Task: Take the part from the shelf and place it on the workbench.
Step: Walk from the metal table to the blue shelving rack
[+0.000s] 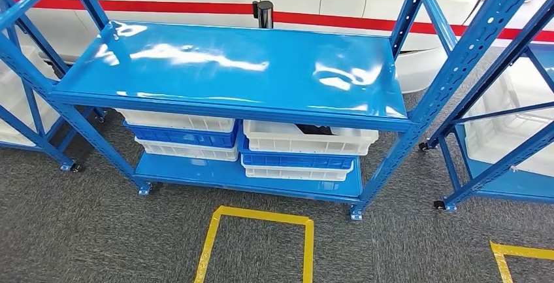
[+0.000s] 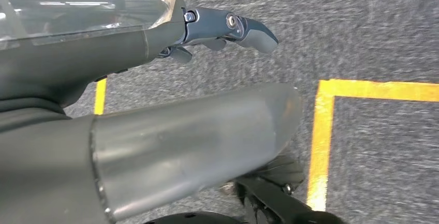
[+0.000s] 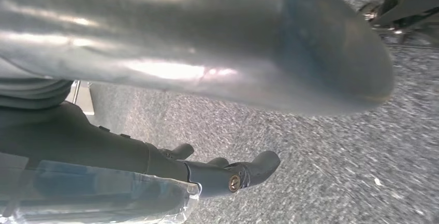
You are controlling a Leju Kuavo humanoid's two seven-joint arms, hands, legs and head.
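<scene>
Part (image 1: 318, 129): dark item lying in the upper white crate (image 1: 307, 138) on the blue shelf unit's (image 1: 228, 74) lower tier, right-hand stack, tucked under the glossy top deck. Its near portion alone shows past the deck's front edge; shape and kind cannot be made out.

Shelf unit: blue steel frame on feet, top deck bare and reflective. Lower tier carries two stacks of white and blue crates (image 1: 186, 136); the left stack's contents are hidden beneath the deck. Further blue racks with white bins stand either side of the unit, cut off at the picture edges. A yellow floor marking (image 1: 258, 216) lies on the grey carpet just in front of the unit.

Left hand (image 2: 222, 30): hanging beside the body over the carpet, well apart from the shelf unit. Fingers loosely curled and extended, holding nothing.

Right hand (image 3: 228, 175): likewise hanging above the carpet, away from the shelf unit. Fingers relaxed and parted, empty.

Progress, as judged: at the outset. The robot faces the shelf unit; the part lies untouched in its crate. Remaining: reach low under the top deck, grasp the part, lift it clear, carry it to the workbench, set it down. The low deck will likely crowd the reach.
</scene>
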